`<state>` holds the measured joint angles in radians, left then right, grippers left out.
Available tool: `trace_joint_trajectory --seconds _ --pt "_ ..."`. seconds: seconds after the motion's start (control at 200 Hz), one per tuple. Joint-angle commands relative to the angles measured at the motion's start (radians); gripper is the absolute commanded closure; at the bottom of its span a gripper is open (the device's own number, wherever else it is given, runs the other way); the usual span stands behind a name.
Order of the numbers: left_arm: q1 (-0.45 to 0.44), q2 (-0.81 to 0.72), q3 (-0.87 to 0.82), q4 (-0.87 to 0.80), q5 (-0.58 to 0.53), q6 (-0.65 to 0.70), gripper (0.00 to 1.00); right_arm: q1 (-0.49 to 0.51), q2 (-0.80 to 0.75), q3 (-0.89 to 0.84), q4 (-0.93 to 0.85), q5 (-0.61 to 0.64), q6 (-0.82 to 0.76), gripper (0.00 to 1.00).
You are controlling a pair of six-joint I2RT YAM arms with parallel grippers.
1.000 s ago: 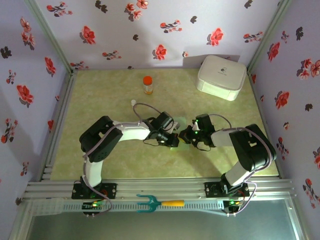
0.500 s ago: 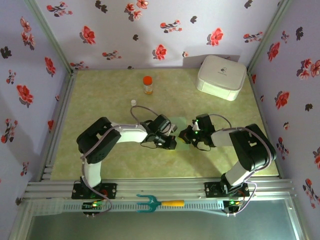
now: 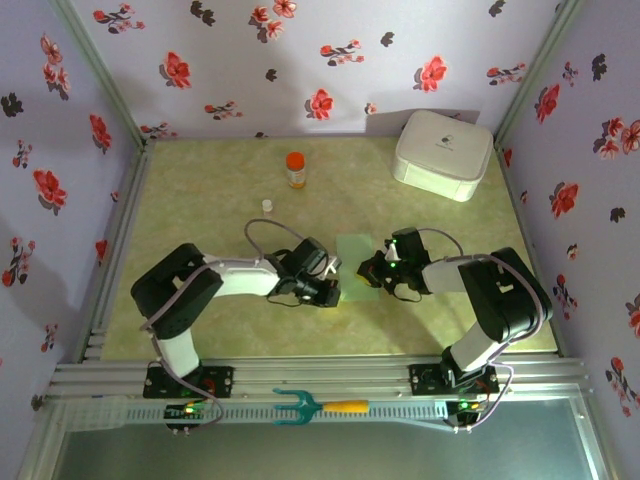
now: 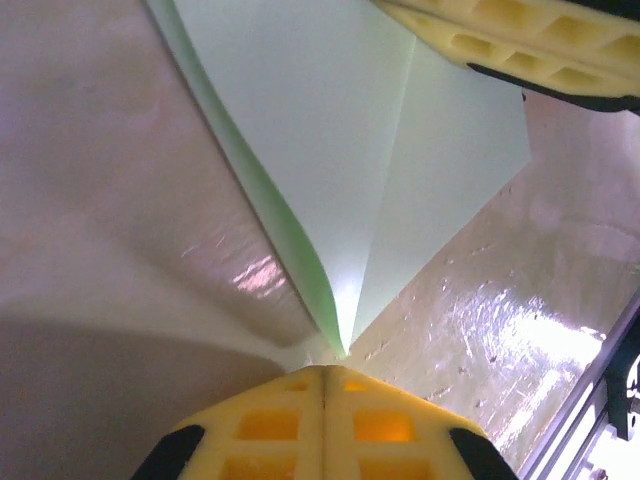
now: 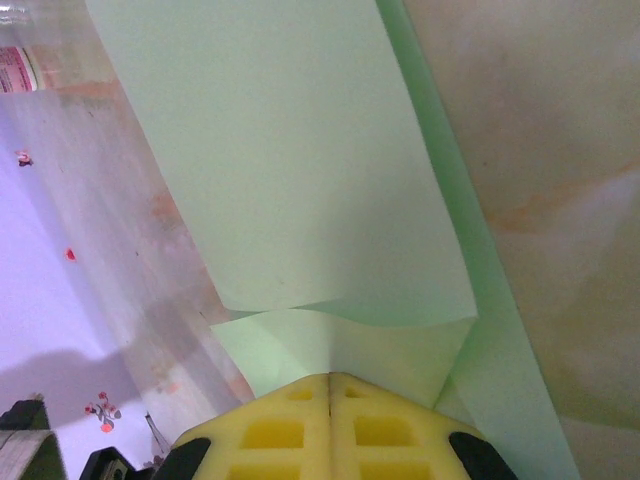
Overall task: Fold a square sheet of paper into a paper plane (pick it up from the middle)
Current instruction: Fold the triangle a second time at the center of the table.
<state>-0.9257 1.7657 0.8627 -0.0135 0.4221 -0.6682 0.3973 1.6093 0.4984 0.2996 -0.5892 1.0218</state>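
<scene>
The square sheet of paper (image 3: 355, 260), pale mint green and creased, lies mid-table between my two grippers. My left gripper (image 3: 327, 291) is shut at the sheet's left side. In the left wrist view its yellow fingertips (image 4: 325, 372) sit just short of a folded, pointed corner of the paper (image 4: 345, 200), with nothing between them. The sheet's left edge curls up there. My right gripper (image 3: 376, 271) is shut on the paper's right edge. In the right wrist view a crease in the paper (image 5: 300, 180) runs crosswise just ahead of the closed gripper (image 5: 330, 378).
An orange-capped bottle (image 3: 295, 169) and a small white cap (image 3: 267, 205) stand behind the left arm. The white rounded box (image 3: 443, 152) sits at the back right. A teal fork tool (image 3: 315, 406) lies on the front rail.
My left gripper has slid left and slightly nearer, off the sheet, so more of the green paper is uncovered. The right gripper has stayed put.
</scene>
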Motion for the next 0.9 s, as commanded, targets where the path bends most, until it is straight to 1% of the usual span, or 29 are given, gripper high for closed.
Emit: trace_joint_trajectory --seconds 0.0,0.085,0.18,0.365,0.465,0.675,0.785,0.895 --pt "0.003 -0.085 0.003 0.037 -0.027 -0.021 1.0 -0.009 0.038 -0.03 -0.114 0.088 -0.011 1.0" --pt "0.018 -0.074 0.037 0.055 -0.023 -0.024 1.0 -0.009 0.038 -0.029 -0.11 0.089 -0.008 1.0" --pt "0.032 -0.02 0.087 0.06 0.003 -0.028 1.0 -0.009 0.037 -0.031 -0.106 0.086 -0.005 1.0" --pt "0.035 0.104 0.195 0.03 0.025 -0.021 1.0 -0.009 0.041 -0.032 -0.093 0.079 -0.002 1.0" --pt "0.036 0.146 0.224 0.026 0.022 -0.021 1.0 -0.009 0.042 -0.034 -0.086 0.077 0.003 1.0" --pt "0.035 0.193 0.211 -0.059 -0.048 -0.033 1.0 -0.01 0.03 -0.03 -0.068 0.062 0.003 1.0" --pt "0.03 0.193 0.176 -0.073 -0.067 -0.037 1.0 -0.011 0.009 -0.006 -0.08 0.051 -0.008 1.0" --pt "0.03 0.187 0.14 -0.059 -0.073 -0.045 1.0 -0.012 -0.039 0.027 -0.134 0.055 -0.037 1.0"
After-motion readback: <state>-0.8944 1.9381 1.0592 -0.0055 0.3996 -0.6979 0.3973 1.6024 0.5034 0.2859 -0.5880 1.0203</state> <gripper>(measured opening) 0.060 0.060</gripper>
